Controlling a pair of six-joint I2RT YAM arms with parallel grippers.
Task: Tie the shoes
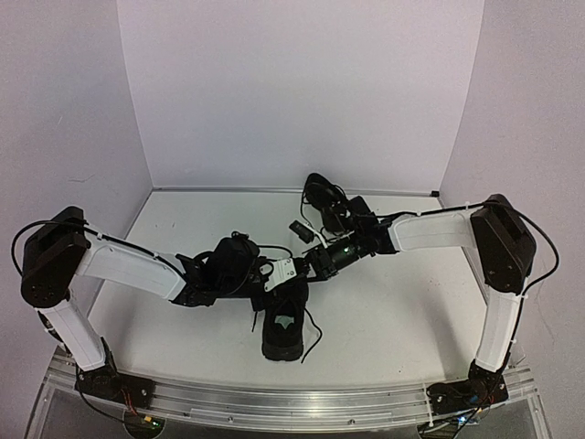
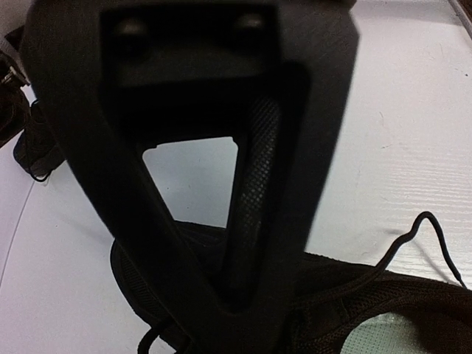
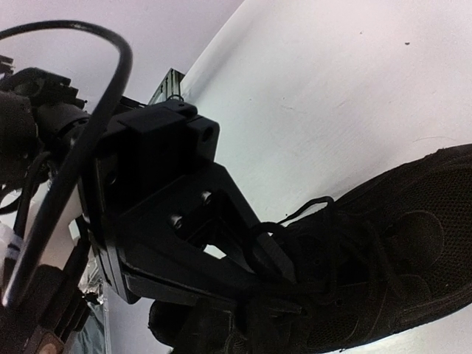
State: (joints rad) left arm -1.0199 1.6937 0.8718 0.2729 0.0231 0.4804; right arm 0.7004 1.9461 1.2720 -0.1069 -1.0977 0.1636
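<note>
You are working in a plain booth. A white table (image 1: 393, 311) is shut in by a pale back wall (image 1: 302, 91) and two side walls (image 1: 55, 110) of the same lilac-white, each meeting the tabletop in a straight seam. The surface is matte, and the wrist views show a few faint scuffs and small dark specks on it. An aluminium rail (image 1: 292, 398) runs along the near edge and carries both arm bases.

The near shoe (image 1: 283, 331) lies about mid-table, toward the rail, with its pale insole (image 2: 391, 332) showing in the opening. One lace (image 2: 424, 228) trails off it and lies loose on the white surface. The far shoe (image 1: 322, 194) sits close to the back wall, right of centre, just behind your right arm's wrist and well apart from the first.

Both arms reach inward and meet over the laced end of the near shoe. Your left gripper (image 2: 240, 306) has its fingers drawn together to a point right down on the shoe, but you cannot see whether a lace is caught between them. Your right gripper (image 3: 287, 284) has its tips among the laces, black on black. You cannot tell whether it is spread or pinching.
</note>
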